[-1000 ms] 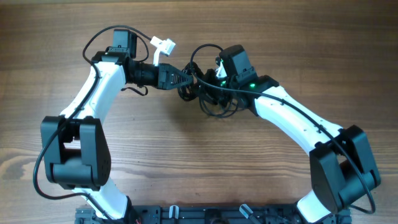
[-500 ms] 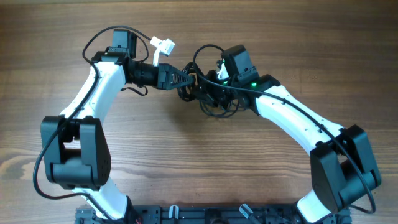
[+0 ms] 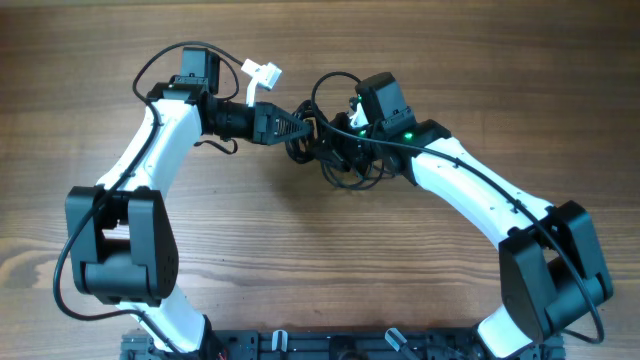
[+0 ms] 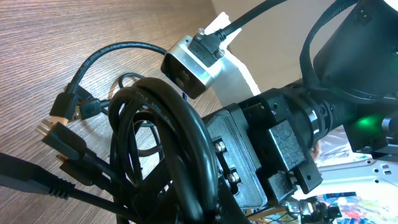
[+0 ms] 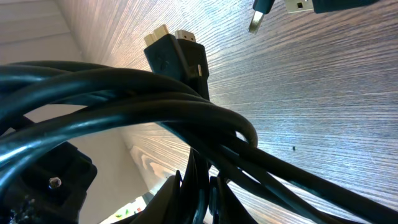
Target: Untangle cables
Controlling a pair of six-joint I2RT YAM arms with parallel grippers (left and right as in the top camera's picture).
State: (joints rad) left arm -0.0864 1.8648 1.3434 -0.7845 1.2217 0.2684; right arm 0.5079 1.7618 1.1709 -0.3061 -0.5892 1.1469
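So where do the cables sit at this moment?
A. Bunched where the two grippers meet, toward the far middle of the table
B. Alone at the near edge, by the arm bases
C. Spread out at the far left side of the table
A: the overhead view shows the cables bunched right where the left gripper and the right gripper come together, well away from the arm bases.

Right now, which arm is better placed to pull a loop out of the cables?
Right, likely. The left end effector is shut on the cables, a good anchor; the right end effector is part open around strands with a plug just ahead.
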